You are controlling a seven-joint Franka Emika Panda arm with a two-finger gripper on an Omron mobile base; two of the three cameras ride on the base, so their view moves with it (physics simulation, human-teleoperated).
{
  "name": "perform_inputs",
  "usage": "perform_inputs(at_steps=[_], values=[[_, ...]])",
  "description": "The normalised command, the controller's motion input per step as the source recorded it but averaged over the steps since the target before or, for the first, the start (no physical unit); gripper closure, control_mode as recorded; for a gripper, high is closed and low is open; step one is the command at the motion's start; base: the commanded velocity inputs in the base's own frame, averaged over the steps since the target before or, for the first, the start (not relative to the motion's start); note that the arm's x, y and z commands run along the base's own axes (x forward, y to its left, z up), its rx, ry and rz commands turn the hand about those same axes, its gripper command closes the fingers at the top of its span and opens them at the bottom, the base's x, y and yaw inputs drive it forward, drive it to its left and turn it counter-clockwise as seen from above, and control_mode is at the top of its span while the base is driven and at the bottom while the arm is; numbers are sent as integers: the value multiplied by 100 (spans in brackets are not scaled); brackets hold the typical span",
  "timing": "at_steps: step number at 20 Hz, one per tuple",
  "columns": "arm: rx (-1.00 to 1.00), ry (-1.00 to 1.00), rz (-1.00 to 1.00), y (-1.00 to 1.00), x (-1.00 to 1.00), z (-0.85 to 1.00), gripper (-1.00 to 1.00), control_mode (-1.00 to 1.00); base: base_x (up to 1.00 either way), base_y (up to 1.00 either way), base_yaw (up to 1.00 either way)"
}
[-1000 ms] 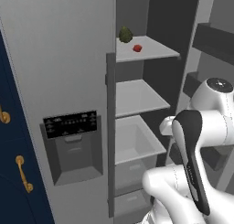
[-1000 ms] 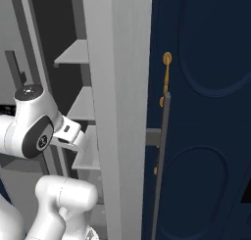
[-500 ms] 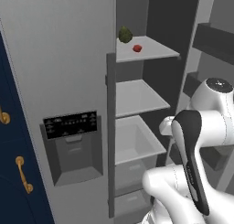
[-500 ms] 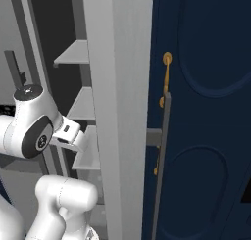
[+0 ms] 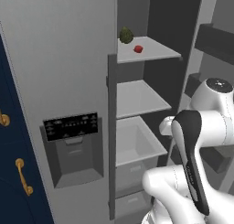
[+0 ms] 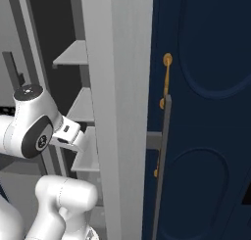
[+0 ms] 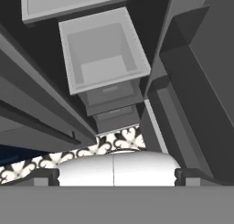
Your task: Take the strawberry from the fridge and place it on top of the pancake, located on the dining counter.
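The fridge (image 5: 59,58) has its left door shut and its right half standing open, with pale shelves inside. On the top shelf lies the tiny red strawberry (image 5: 138,49), just right of a dark green bumpy ball (image 5: 126,35). My gripper (image 7: 116,175) is open, its two dark fingertips (image 7: 45,175) wide apart with nothing between them. It points down at an open pale drawer bin (image 7: 103,54) low in the fridge, well below the strawberry's shelf. The pancake and the dining counter are out of view.
The open fridge door's edge (image 6: 117,111) stands close on the arm's right, with a navy cabinet (image 6: 206,111) and its gold handle behind it. Another navy cabinet (image 5: 9,173) flanks the fridge's left. Patterned floor tiles (image 7: 109,143) lie below the hand.
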Motion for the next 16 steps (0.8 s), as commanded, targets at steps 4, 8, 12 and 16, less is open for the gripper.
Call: perform_inputs(at_steps=[4, 8, 12, 16], values=[[0, 0, 0, 0, 0, 0, -100, 100, 38, 0, 0], [0, 0, 0, 0, 0, 0, -100, 100, 39, 0, 0], [0, 0, 0, 0, 0, 0, -100, 100, 37, 0, 0], [0, 0, 0, 0, 0, 0, -100, 100, 37, 0, 0]])
